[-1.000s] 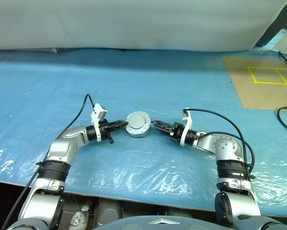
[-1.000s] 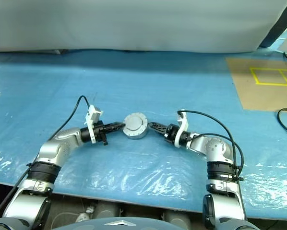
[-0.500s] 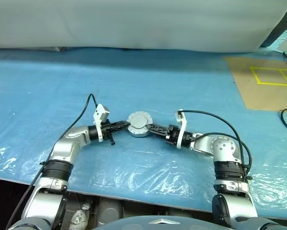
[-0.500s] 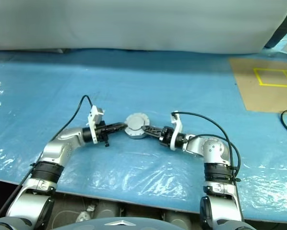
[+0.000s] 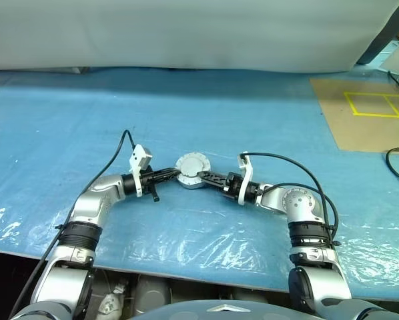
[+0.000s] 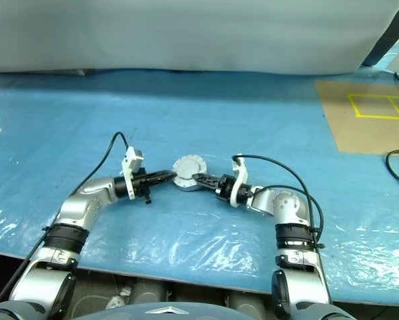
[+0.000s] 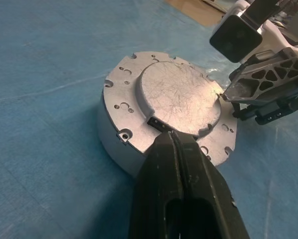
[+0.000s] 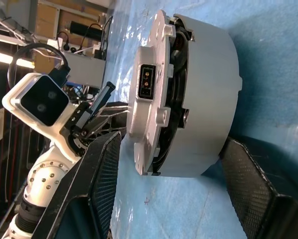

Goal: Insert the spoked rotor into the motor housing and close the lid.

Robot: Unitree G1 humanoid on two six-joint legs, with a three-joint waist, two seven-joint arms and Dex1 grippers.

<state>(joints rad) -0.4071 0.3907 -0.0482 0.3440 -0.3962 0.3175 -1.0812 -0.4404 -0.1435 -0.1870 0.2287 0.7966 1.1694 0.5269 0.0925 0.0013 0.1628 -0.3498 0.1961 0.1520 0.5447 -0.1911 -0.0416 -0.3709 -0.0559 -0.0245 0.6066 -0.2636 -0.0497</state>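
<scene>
Blue plastic sheeting covers the worktop [image 5: 66, 133], where the silver motor housing [image 5: 192, 171] sits between the two end effectors, its flat lid [image 7: 181, 97] on top. The left end effector [image 5: 174, 175], its black fingers pressed together and holding nothing, rests its tip on the housing's flange at the step up to the raised lid face. The right end effector [image 5: 203, 176] stands spread wide, one finger above the housing's lid side and the other low by its underside, without a visible squeeze; the housing lies straight ahead of it, between its fingers. Judged from this, the coming move turns on the right fingers closing on the round body while the left tip steadies the top. Both arms are equally near. The housing is a short cylinder, axis upright, so no long side favours either grip. In the right wrist view the lid looks slightly raised along one edge, dark parts showing in the gap, so it may not be fully seated. A small black connector sits on the lid's rim. No brand, label or readable writing shows.
</scene>
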